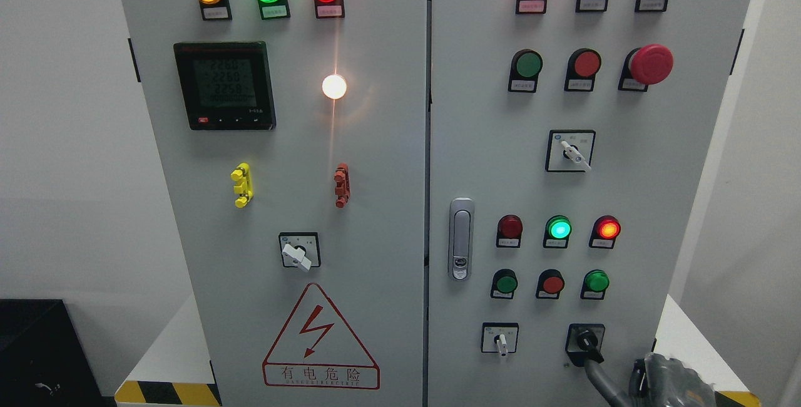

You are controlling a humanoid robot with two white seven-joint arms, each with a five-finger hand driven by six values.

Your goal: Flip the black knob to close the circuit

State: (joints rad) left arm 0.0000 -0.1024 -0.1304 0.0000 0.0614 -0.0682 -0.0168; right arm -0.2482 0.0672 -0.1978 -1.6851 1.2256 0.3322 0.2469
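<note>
The black knob point(586, 339) sits on a black square plate at the lower right of the right cabinet door, and its lever points down and to the right. My right hand point(663, 382) comes in at the bottom edge just right of the knob. A grey part of the hand reaches up to the lever's lower end and touches it. Most of the hand is cut off by the frame. My left arm does not show.
A white selector switch point(501, 341) is left of the knob. Above are green point(596, 282) and red point(552, 283) push buttons and lit indicator lamps point(558, 228). The door latch point(460, 238) sits at the door's left edge. A red emergency button point(651, 64) protrudes higher up.
</note>
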